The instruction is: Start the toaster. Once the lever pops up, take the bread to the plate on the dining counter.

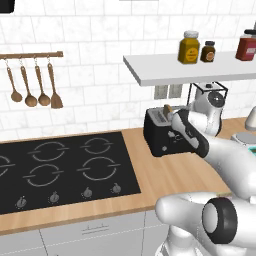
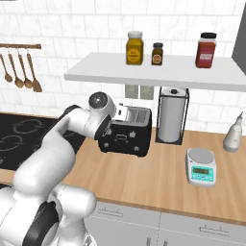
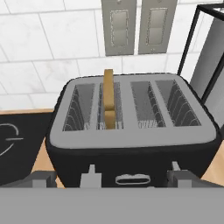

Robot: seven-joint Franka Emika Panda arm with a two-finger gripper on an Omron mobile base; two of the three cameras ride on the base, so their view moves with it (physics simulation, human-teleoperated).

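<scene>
Released claw (image 3: 111,177) hovers before black boxy silver-topped toaster (image 3: 131,131) at worktop's back edge; brown bread slice (image 3: 108,98) stands upright in slot, awaiting lever push.

White tiled wall (image 2: 72,29) backs a wood worktop (image 2: 153,178). Left of the worktop's bare stretch lies a black hob (image 1: 65,170); above it a utensil rail (image 1: 30,56) hangs, and to the right a white shelf; grey drawers (image 2: 182,228) sit below.
</scene>
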